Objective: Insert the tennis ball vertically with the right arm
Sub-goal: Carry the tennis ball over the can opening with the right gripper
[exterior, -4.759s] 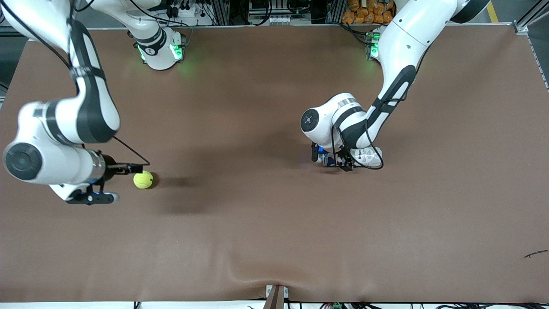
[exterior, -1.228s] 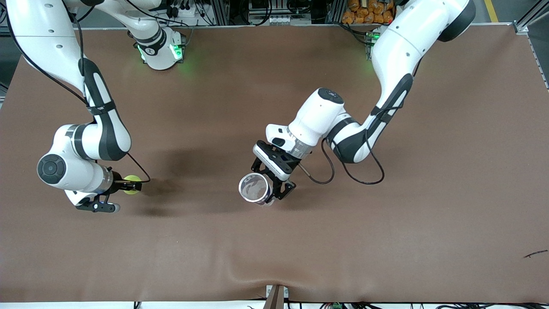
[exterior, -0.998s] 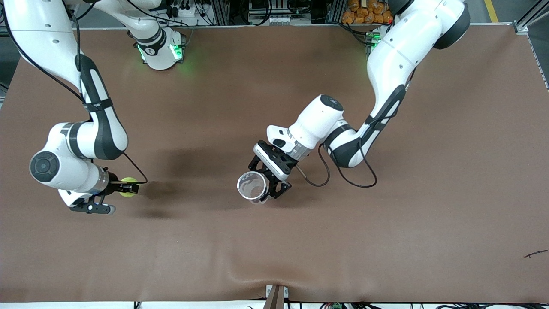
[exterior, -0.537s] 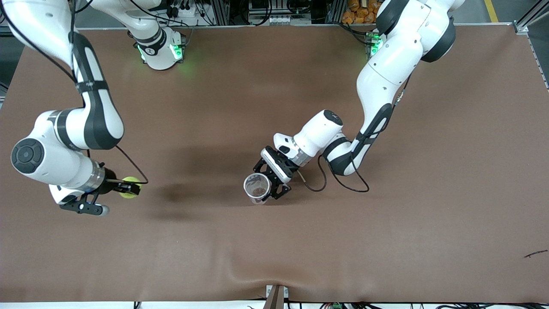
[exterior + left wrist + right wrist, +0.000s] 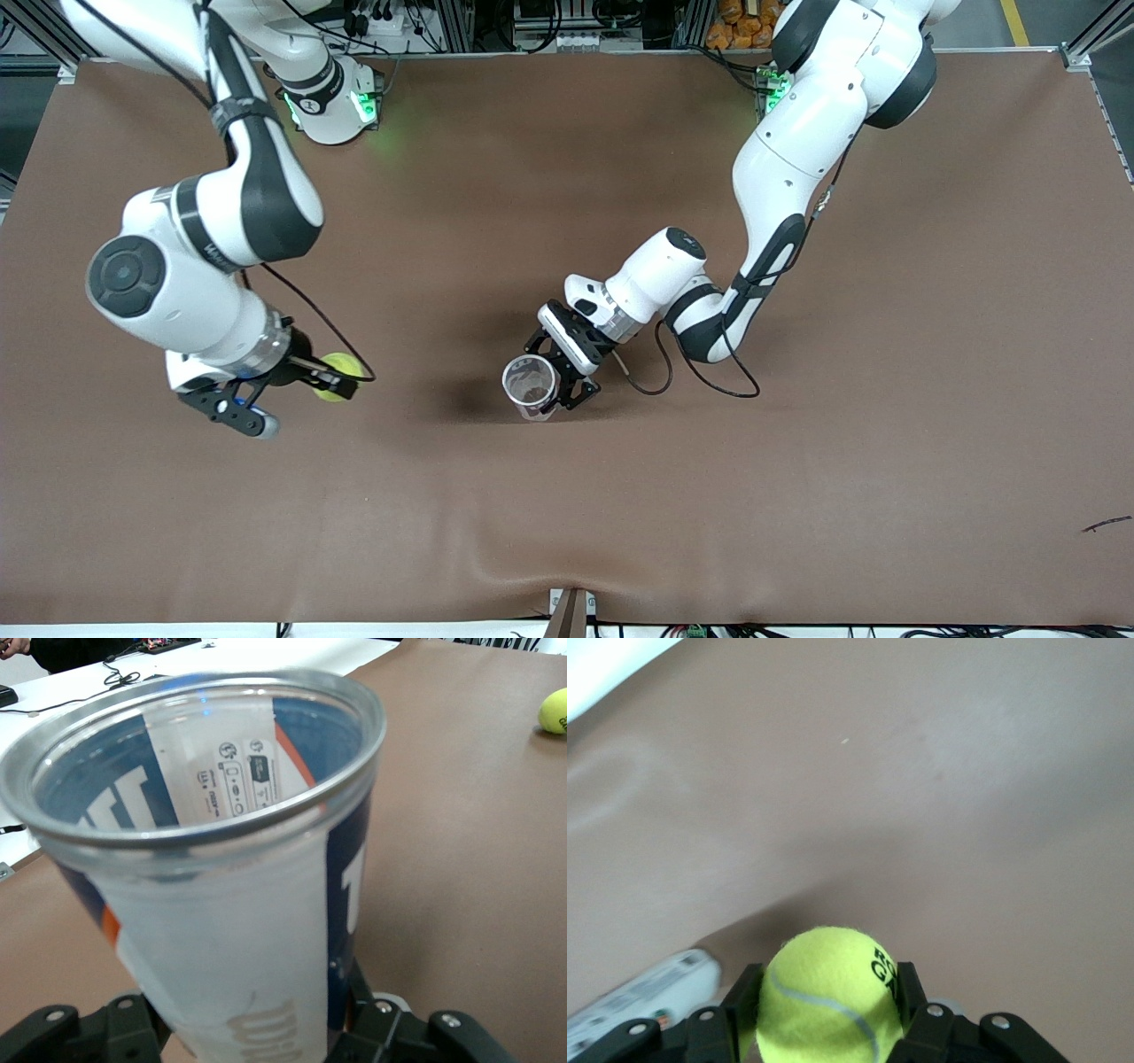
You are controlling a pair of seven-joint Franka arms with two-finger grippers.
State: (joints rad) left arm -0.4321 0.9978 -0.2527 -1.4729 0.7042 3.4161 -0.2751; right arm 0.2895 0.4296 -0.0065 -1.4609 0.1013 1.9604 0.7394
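My right gripper (image 5: 330, 383) is shut on the yellow tennis ball (image 5: 336, 390) and holds it in the air over the table toward the right arm's end. In the right wrist view the ball (image 5: 828, 997) sits between the black fingers (image 5: 911, 994). My left gripper (image 5: 551, 390) is shut on a clear open tennis can (image 5: 530, 386) with a blue and white label, near the table's middle, its mouth facing up. In the left wrist view the can (image 5: 213, 895) fills the frame and a ball (image 5: 555, 711) shows far off on the table.
The brown table cover (image 5: 567, 496) has a small crease near its front edge. A grey bracket (image 5: 571, 611) sits at the middle of that edge. A small dark scrap (image 5: 1106, 524) lies near the left arm's end.
My right gripper has risen and moved with the ball toward the table's middle. My left gripper with the can has risen and moved toward the table's middle.
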